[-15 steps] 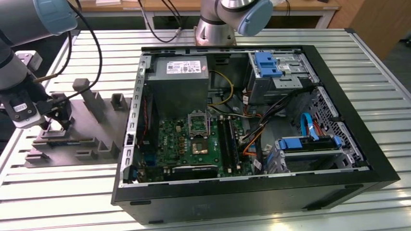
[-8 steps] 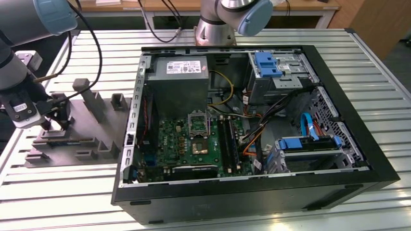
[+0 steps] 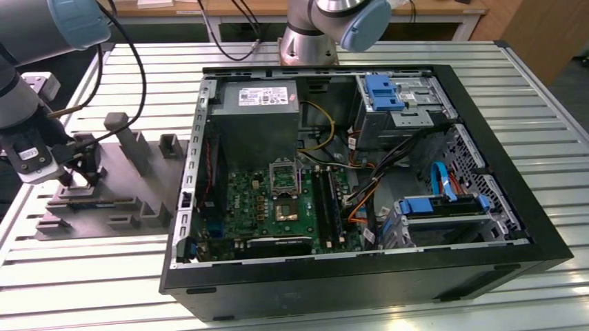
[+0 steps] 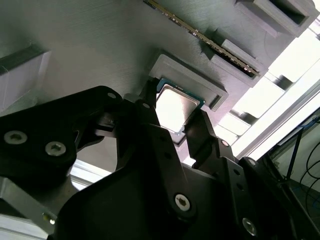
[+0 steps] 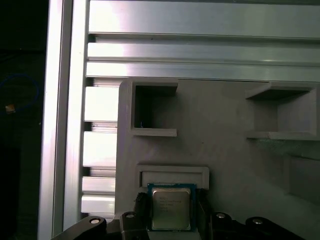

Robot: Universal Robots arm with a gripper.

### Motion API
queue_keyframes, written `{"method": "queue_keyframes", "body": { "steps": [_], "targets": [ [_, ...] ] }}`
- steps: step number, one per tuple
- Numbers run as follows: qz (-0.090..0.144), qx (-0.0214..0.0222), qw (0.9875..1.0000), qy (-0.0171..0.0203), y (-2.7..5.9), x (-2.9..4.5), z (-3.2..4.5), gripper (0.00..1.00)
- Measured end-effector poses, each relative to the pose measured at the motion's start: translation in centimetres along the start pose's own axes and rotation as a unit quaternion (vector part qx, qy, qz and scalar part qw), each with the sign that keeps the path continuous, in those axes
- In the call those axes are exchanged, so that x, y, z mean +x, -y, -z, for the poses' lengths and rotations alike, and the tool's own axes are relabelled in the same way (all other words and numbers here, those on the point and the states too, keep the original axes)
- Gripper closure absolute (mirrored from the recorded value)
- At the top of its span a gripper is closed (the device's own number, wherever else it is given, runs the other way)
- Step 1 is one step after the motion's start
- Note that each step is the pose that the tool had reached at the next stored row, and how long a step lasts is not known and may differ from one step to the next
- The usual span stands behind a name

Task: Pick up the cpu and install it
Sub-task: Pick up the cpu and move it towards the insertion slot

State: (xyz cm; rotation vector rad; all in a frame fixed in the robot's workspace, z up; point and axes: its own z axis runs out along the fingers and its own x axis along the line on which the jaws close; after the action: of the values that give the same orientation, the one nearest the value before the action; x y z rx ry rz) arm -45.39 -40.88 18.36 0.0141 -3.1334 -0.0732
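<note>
Currently, the gripper (image 3: 78,181) is lowered onto the fixture plate (image 3: 138,181), a matte grey block with fine layered ridges, raised posts and square-walled pockets. The plate lies flat on the bench (image 3: 92,276), a table of ribbed aluminium profiles, close to the bench edge on the exterior view's left.

The cpu (image 4: 175,106) is a thin, flat square chip with a pale, smooth metal lid on a green-edged substrate. It sits at a low, U-shaped retaining frame (image 5: 172,174) moulded into the fixture plate. One edge of the chip is a little off the frame's back wall. Whether the chip rests on the plate or is raised off it cannot be told.

In both wrist views the gripper's black fingers (image 4: 197,132) stand on two opposite edges of the cpu. They are pressed in against those edges with no gap showing, pinching the chip between them. The fingers are rigid, angular links joined with bright screw heads.

The computer case (image 3: 368,276), a black sheet-metal box with its side panel off, occupies the middle of the bench and reaches towards the edge on the exterior view's right. Inside it lie a green motherboard (image 3: 267,221), a metal-framed socket (image 3: 284,207) and a grey power supply (image 3: 258,117) with a white label. The cpu is well apart from the socket, outside the case.
</note>
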Motion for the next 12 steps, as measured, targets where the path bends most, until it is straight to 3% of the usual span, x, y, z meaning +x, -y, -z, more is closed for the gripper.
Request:
{"method": "queue_keyframes", "body": {
  "steps": [12],
  "targets": [
    [-0.004,0.0,1.0,0.0001,0.0,0.0,-0.03,0.51]
  ]
}}
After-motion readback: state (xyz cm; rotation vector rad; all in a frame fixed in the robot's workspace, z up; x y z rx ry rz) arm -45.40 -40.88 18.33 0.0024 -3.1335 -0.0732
